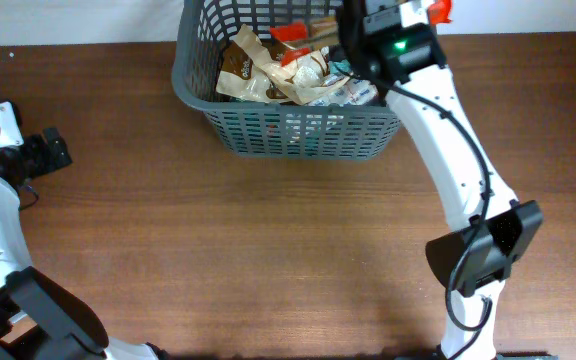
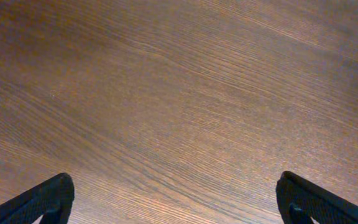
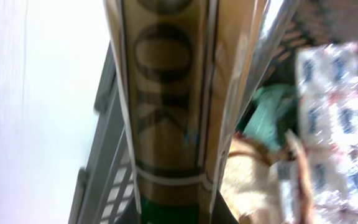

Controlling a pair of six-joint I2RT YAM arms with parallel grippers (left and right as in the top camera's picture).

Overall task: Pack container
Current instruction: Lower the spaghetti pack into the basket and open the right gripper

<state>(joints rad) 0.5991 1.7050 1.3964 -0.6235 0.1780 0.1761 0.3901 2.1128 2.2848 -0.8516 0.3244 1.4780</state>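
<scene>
Grey lattice-sided container [image 1: 288,130] holds crinkled packets [image 1: 268,70]. A glossy tan packet [image 3: 166,112] is held in the right end effector [image 1: 363,45]. Left end effector [image 2: 179,202] spreads wide above the wood-grain surface [image 2: 179,93].

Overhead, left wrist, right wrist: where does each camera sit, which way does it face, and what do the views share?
Overhead: above the table, facing down; both arms show, the right arm reaching over the container.
Left wrist: behind the left tool, facing bare wood; its fingertips, apart, sit in the bottom corners.
Right wrist: over the container, close on a tan packet; own fingertips just show at the bottom edge.
Shared: overhead and right wrist both show the container and its packets.
</scene>
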